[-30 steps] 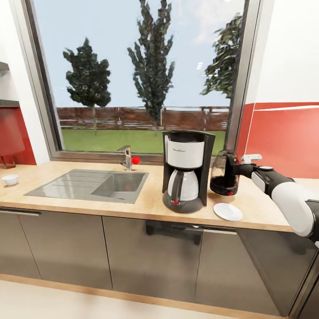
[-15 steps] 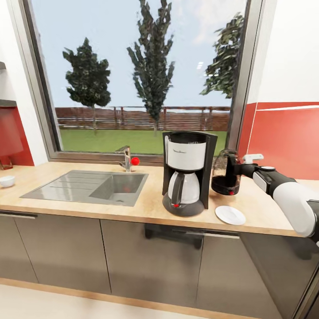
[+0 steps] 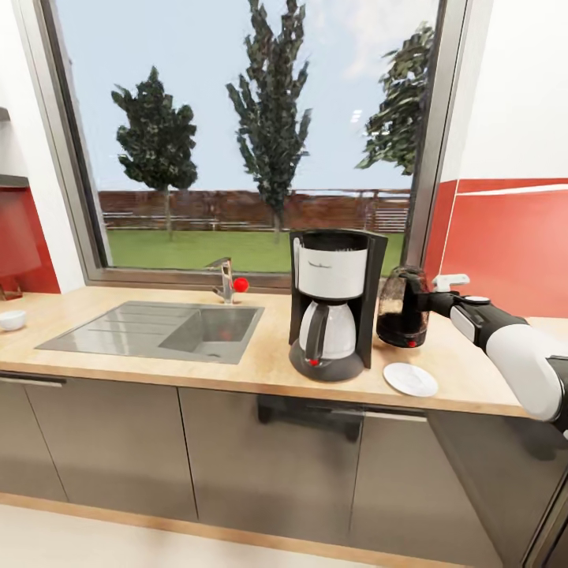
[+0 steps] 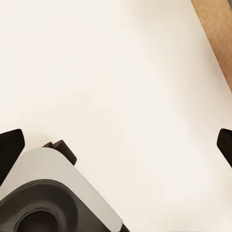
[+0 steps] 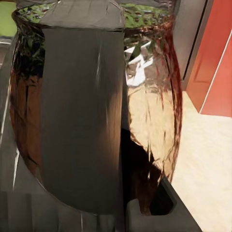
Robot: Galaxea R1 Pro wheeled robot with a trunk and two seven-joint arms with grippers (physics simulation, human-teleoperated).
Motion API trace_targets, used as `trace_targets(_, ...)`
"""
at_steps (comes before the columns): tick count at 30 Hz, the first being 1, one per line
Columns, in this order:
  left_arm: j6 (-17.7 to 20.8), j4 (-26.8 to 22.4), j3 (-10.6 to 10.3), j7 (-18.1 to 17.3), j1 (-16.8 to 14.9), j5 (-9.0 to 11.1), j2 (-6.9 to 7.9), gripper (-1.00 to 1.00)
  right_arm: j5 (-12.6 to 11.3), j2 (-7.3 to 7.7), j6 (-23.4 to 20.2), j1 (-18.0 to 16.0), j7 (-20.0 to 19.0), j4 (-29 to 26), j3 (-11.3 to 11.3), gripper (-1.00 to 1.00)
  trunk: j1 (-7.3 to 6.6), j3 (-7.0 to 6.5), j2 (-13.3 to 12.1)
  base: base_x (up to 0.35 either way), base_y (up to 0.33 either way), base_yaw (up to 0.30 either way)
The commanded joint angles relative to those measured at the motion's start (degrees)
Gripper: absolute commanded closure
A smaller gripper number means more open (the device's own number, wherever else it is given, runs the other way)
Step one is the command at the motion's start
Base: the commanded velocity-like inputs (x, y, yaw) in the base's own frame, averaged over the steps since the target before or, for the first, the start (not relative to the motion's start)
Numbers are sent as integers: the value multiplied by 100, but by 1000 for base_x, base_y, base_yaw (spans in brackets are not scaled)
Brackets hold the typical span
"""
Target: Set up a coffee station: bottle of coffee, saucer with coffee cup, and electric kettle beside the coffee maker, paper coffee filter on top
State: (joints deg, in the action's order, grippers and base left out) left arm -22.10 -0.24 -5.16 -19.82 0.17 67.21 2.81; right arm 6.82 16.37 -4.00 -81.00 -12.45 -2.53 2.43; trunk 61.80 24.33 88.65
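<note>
The saucer [image 3: 409, 379] lies near the countertop's [image 3: 237, 367] front edge, bare worktop around it. Just behind it the right gripper [image 3: 416, 303] pinches the kettle [image 3: 401, 317] by its handle, standing beside the coffee maker [image 3: 333, 304]. Far off, past the sink [image 3: 158, 330], sits the cup [image 3: 11, 319]. The left gripper's [image 4: 116, 145] fingers are spread wide.

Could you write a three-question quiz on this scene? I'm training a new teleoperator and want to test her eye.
1. True or false: the saucer carries the coffee cup.
2. Which arm holds the electric kettle by its handle?
3. The kettle stands: A) in the sink B) beside the coffee maker C) on the saucer.

Key: 1 false, the cup sits far along the countertop; 2 the right; 3 B.
</note>
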Motion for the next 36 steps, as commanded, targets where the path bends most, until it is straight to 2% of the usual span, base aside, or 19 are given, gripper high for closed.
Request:
trace_targets(1, -9, -2, -47, -22, 1, 58, 0, -100, 47, 0, -31, -3, -19, -19, 56, 100, 22, 23, 45, 0, 0, 0)
trace_targets(9, -5, -2, -49, -22, 1, 55, 0, -100, 41, -2, 31, -3, -21, -4, 56, 100, 198, 167, 366, 0, 0, 0)
trace_targets(16, -5, -2, -52, -16, 1, 55, 0, -100, 47, -10, 265, -3, -21, 230, 56, 100, 352, 292, 646, 0, 0, 0)
trace_targets(33, -5, -2, -54, 113, 1, 55, 0, -100, 49, -9, 278, -3, 20, 245, 56, 100, 374, 310, 686, 0, 0, 0)
trace_targets(34, -5, -2, -54, 115, 1, 55, 0, -100, 50, -11, 278, -3, 21, 245, 56, -100, 374, 310, 686, 0, 0, 0)
trace_targets(36, -5, -2, -55, 124, 1, 55, -1, -100, 54, -28, 258, -3, 39, 245, 56, -100, 374, 310, 686, 0, 0, 0)
